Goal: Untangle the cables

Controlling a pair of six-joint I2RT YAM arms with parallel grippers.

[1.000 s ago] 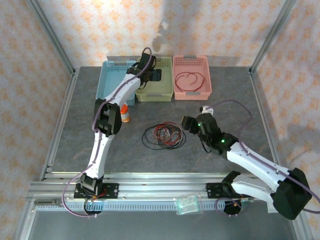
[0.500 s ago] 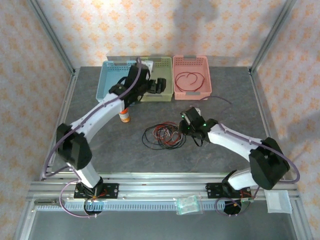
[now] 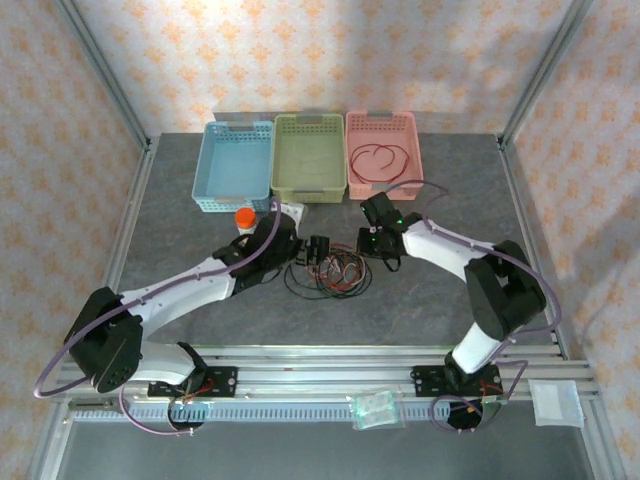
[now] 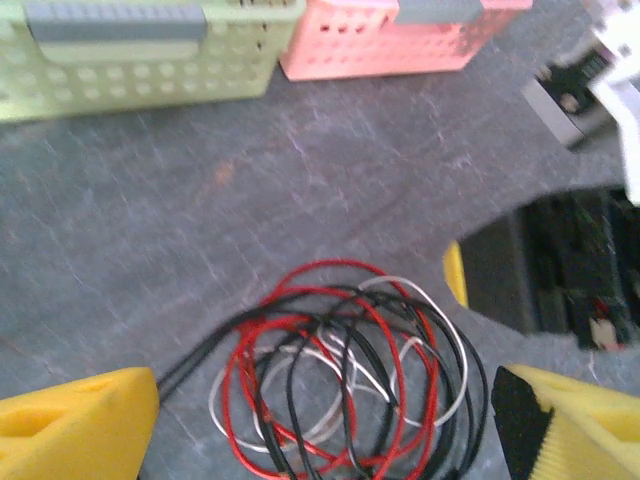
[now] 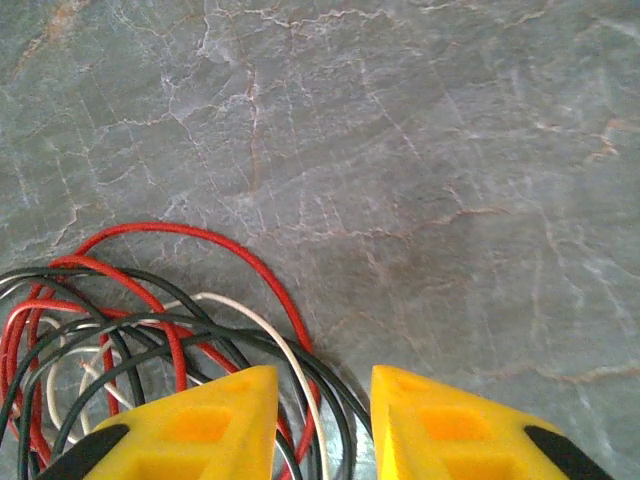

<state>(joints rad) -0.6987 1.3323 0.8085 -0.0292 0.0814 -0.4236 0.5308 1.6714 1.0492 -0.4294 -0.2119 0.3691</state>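
Finding the cables [image 3: 326,272] heaped in one loose tangle near the middle of the grey worktop [image 3: 180,200], with red, black and white loops crossing over and under one another. Seeing the left claw [image 3: 318,250] held well above the tangle's far-left edge, on an arm stretched flat across the worktop from the near left. Noting from the left wrist its yellow fingers [image 4: 80,425] spread wide, one at each lower corner, with the tangle lying on the worktop between them. Placing the right claw [image 3: 373,242] just beside the tangle's far-right edge, near the left claw but apart from it. Reading from the right wrist two yellow fingertips [image 5: 205,425] set close together with a narrow gap between, a black loop's outer curve running into that gap and white and black strands passing under the left-hand tip; cannot tell whether anything is pinched there. Marking a row along the far edge: a blue basket [image 3: 238,130], a green basket [image 3: 308,122] and a pink basket [image 3: 382,122], with one dark red cable [image 3: 378,163] coiled loose inside the pink one, well apart from the tangle. Spotting an orange-capped bottle [image 3: 244,218] just in front of the blue basket, close by the left arm.
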